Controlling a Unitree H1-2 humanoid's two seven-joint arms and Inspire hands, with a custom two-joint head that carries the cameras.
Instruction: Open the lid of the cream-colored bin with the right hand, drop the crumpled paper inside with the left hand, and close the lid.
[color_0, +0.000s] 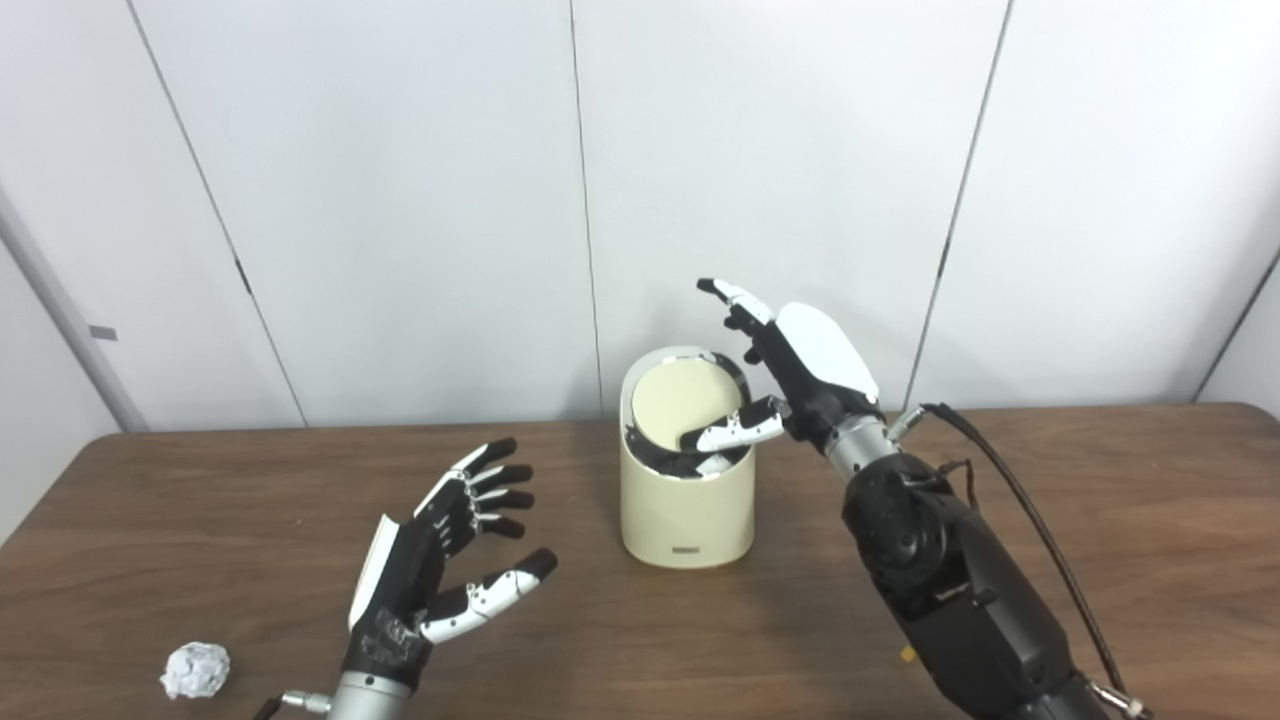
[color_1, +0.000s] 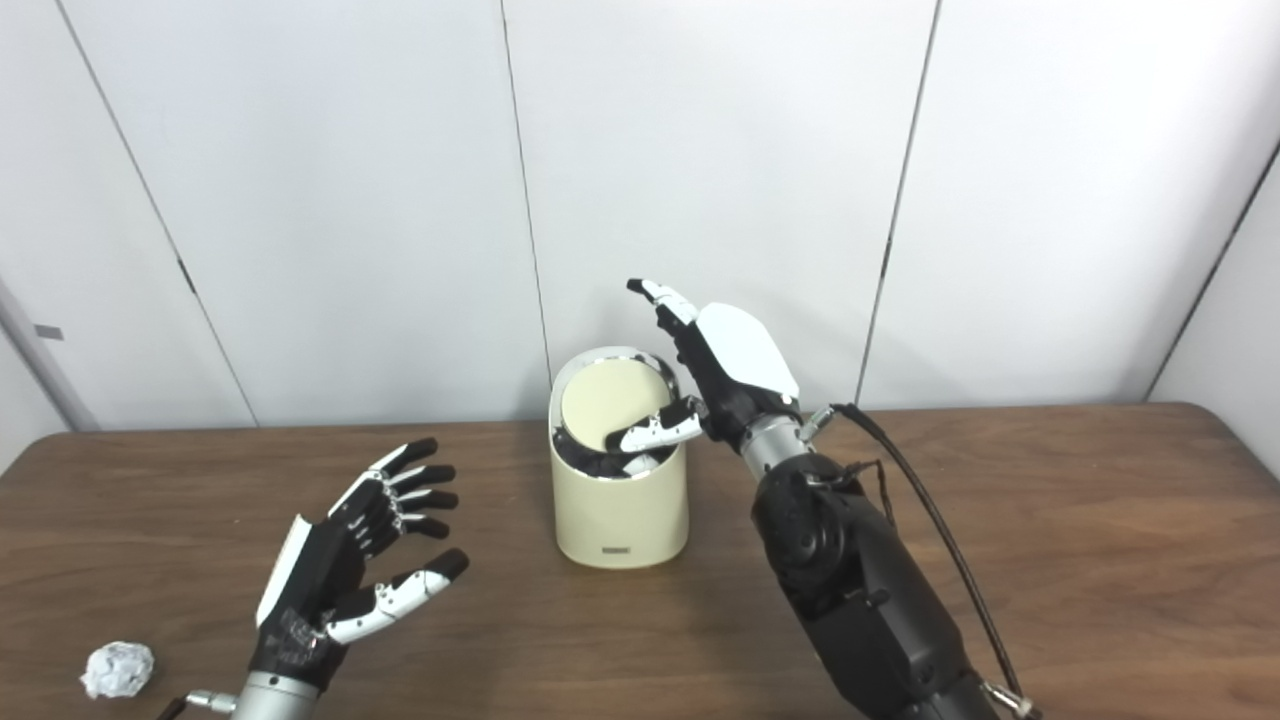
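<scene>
The cream-colored bin (color_0: 685, 510) stands upright at the middle of the table. Its round lid (color_0: 678, 400) is shut, and the dark, shiny rim shows below it. My right hand (color_0: 800, 375) is at the bin's upper right, open; its thumb reaches over the lower right edge of the lid and its fingers point up behind the rim. The white crumpled paper (color_0: 195, 669) lies on the table at the near left. My left hand (color_0: 440, 560) hovers open just right of the paper, palm facing the bin and holding nothing.
The brown wooden table (color_0: 1100, 520) spans the whole view, with white wall panels right behind it. A black cable (color_0: 1040, 540) runs along my right forearm. Bare tabletop lies between my left hand and the bin.
</scene>
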